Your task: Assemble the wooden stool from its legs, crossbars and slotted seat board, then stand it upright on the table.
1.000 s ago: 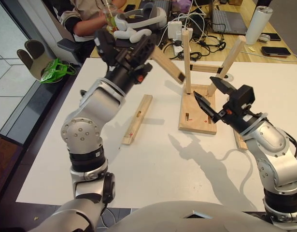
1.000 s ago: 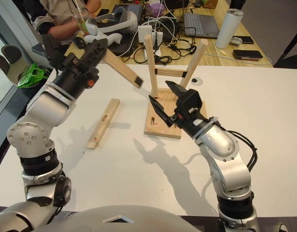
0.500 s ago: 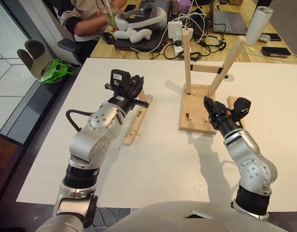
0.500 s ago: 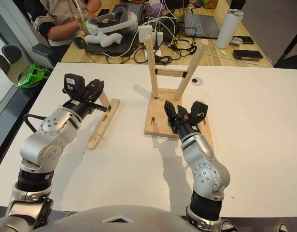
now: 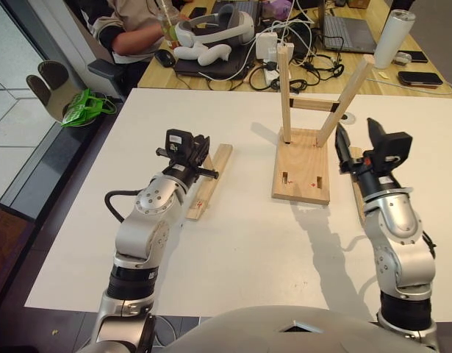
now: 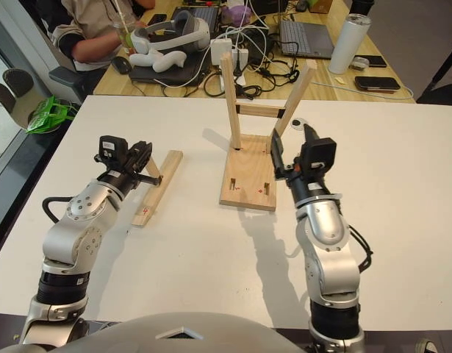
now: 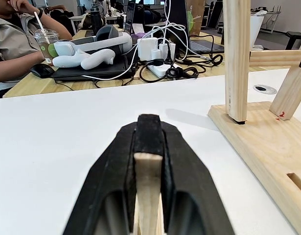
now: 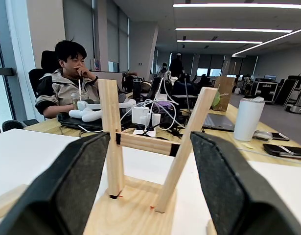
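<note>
Stool: half-built and upside down. One seat board [image 5: 303, 165] lies flat on the white table [image 5: 248, 250], just ahead of the right gripper [image 5: 355, 136] and inward of it.
Legs in the board: two. One upright leg [image 5: 284, 92] stands straight, and one leaning leg [image 5: 347, 95] tips out toward the right gripper's side.
Crossbar: one crossbar [image 5: 311, 105] joins the pair high up.
Slots: two open ones show at the board's end nearest the grippers.
Right gripper: partly open with nothing in it, hovering by the board's right edge. Its wrist camera frames both standing legs between the fingers.
Left gripper [image 7: 149, 137]: clamped tight on the end of a held crossbar [image 7: 148, 196], low over the table and well left of the board.
Loose wood: two pieces. One loose leg [image 5: 211, 180] lies flat just beside the left gripper, on its board side. One stick [image 5: 356, 193] lies below the right arm, just beside the board; whether it is a leg or a crossbar I can't tell.
Look: pale bare wood, square-cut, with small red marks.
In the way: the leaning leg stands right ahead of the right gripper.
Beyond the legs: a desk with a headset [image 5: 214, 29], cables [image 5: 314, 62], a laptop [image 5: 347, 29] and a tumbler [image 5: 393, 37].
</note>
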`<state>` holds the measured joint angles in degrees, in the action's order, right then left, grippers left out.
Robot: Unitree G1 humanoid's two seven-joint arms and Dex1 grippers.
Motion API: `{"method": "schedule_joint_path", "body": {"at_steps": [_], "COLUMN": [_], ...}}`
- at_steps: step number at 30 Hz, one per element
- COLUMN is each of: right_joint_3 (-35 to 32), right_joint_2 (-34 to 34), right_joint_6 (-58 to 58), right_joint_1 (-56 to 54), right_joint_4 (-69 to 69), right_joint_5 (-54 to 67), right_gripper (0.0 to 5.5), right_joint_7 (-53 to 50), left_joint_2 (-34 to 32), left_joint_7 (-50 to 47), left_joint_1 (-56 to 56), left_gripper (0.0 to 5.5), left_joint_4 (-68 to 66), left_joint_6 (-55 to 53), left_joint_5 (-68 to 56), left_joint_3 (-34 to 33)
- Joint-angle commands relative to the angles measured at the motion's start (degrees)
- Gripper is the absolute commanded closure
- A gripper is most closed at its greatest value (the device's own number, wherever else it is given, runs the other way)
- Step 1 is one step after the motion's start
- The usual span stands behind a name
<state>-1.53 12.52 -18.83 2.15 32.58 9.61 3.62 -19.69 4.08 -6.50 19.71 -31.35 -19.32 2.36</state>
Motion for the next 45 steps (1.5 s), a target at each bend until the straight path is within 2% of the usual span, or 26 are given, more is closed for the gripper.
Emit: {"method": "schedule_joint_path", "body": {"at_steps": [1,5,11,19,22,37,45], "right_joint_3": [-2.8,-3.3,-1.2,8.1,7.9,6.6,6.3], "right_joint_2": [2.2,1.4,-1.8,-12.2,-14.2,-15.3,-15.4], "right_joint_6": [4.3,4.0,2.3,0.0,-0.9,-1.4,-1.9], "right_joint_1": [0.1,1.4,1.8,0.8,1.1,1.5,1.5], "right_joint_4": [-2.6,-2.3,0.6,0.0,-3.2,-4.7,-4.6], "right_joint_5": [-0.7,3.5,5.3,5.1,6.1,7.3,7.6], "right_gripper": [2.44,2.44,2.44,2.44,2.44,2.44,2.44], "right_joint_7": [2.9,6.2,4.9,-0.7,-1.6,-1.6,-2.0], "left_joint_2": [0.6,1.8,4.1,4.5,4.6,4.7,6.3], "left_joint_7": [1.0,1.8,2.1,3.7,4.2,5.0,2.8], "left_joint_1": [-0.3,-2.2,-2.4,-2.6,-2.6,-0.8,2.2], "left_gripper": [5.08,5.08,5.08,5.08,5.08,5.08,5.08], "left_joint_4": [-0.8,-2.7,-2.9,-3.9,-4.3,-6.4,-5.4], "left_joint_6": [1.5,2.5,2.4,3.0,3.0,3.4,-1.8], "left_joint_5": [2.0,3.4,4.1,6.4,6.8,8.8,7.4], "left_joint_3": [-0.8,-0.8,-0.9,-0.5,-0.5,-1.6,-4.3]}}
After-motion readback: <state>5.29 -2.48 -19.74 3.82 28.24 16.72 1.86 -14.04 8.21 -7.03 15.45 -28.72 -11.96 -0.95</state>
